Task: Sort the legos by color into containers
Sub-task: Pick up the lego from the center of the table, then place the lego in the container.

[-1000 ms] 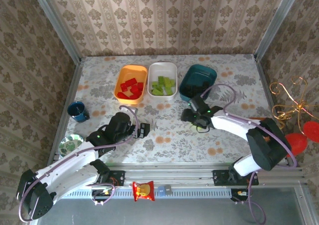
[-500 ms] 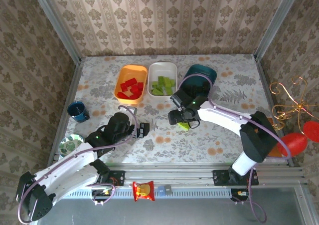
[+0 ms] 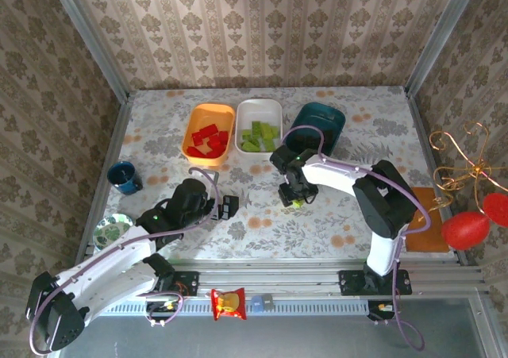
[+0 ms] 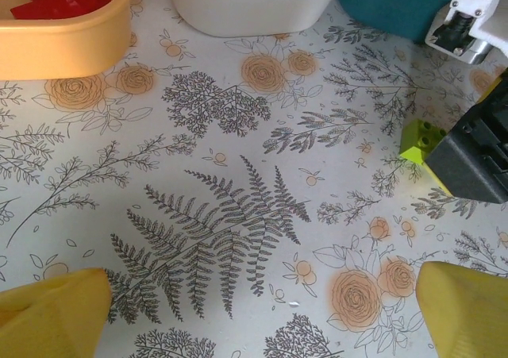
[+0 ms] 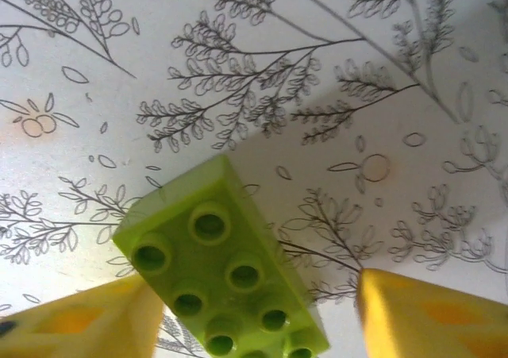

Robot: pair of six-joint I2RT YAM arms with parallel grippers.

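Right fingers [image 5: 75,318] are closing around a lime brick [image 5: 218,263], tilted, studs facing the wrist camera, on the floral table [image 5: 262,72]. From above, the right gripper [image 3: 291,196] hangs just in front of the white tray [image 3: 258,104], and that tray holds lime bricks [image 3: 260,136]. Beside it on the left, the orange tray [image 3: 195,121] holds red bricks [image 3: 209,140]; on the right sits the teal tray [image 3: 317,120]. The left gripper [image 3: 227,207] is over the table, its fingers [image 4: 51,310] spread wide with bare tabletop between them.
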